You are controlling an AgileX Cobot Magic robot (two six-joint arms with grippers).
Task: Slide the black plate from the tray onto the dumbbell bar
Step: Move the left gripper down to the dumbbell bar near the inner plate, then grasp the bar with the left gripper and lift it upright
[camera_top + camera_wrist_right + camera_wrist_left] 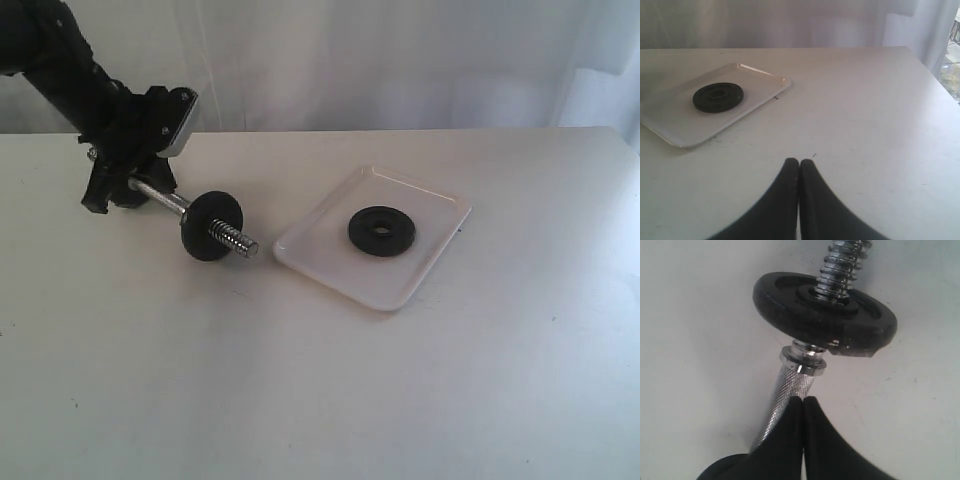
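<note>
Pointing threaded end at tray, dumbbell bar diagonal — black plate inside, left fingers closed, right fingers closed — empty.

Light: soft, diffuse daylight through the backlit curtain; bright overall, low contrast, whites slightly washed. Shadows on the worktop are faint: a thin one under the near rim of the tray, a soft one beneath the bar. Glints on bar threads and tray rim. Exterior view mildly soft, grainy. Wrist views: both claws (left claw, right claw) are dark, blurred silhouettes; disc edge fuzzy.
</note>
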